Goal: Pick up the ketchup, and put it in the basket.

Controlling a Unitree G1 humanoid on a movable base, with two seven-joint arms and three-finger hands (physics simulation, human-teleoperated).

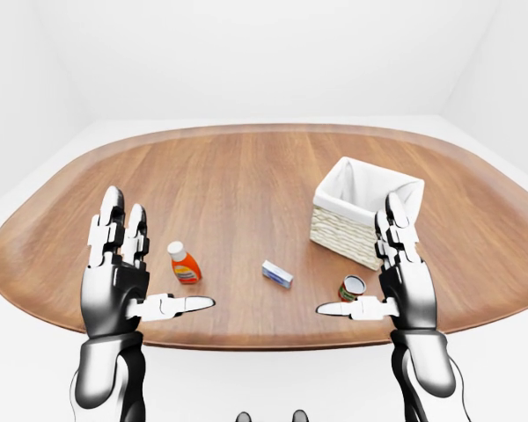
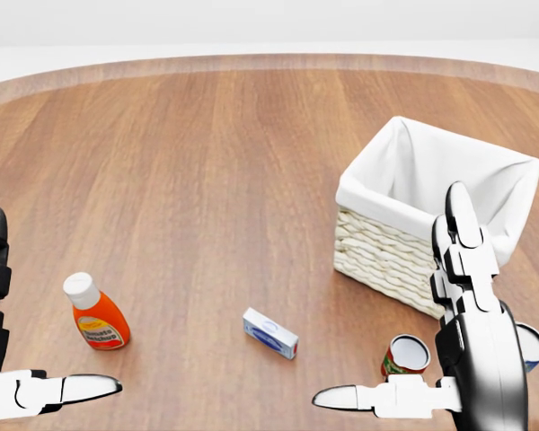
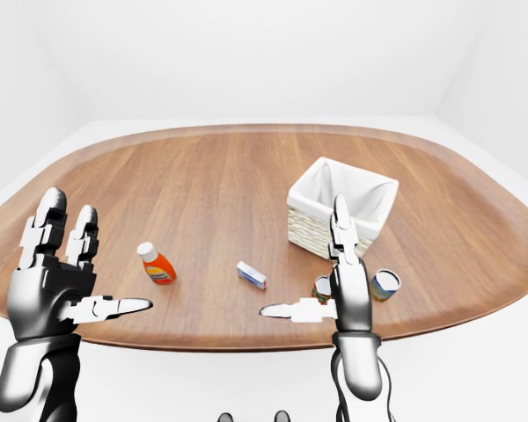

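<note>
An oval brown wooden table (image 1: 246,185) is seen carrying everything. A white-lined woven wicker basket (image 2: 404,260) is set toward its right in the head view. The left hand (image 1: 116,272) and right hand (image 1: 405,277) are raised with fingers spread, nothing grasped. The orange white-capped ketchup bottle (image 2: 96,314) is standing just beside the left hand. Two small cans (image 3: 385,284) are placed beside the right hand, and a small blue-and-white box (image 2: 270,332) between the hands.

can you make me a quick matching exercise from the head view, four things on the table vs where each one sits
Things:
1. ketchup
2. basket
3. small blue box
4. red-labelled can

Places in the head view:
A. bottom middle
B. far left, standing upright
C. just below the basket, beside the right hand
D. right of centre, white-lined

Pairs: 1-B, 2-D, 3-A, 4-C
</note>
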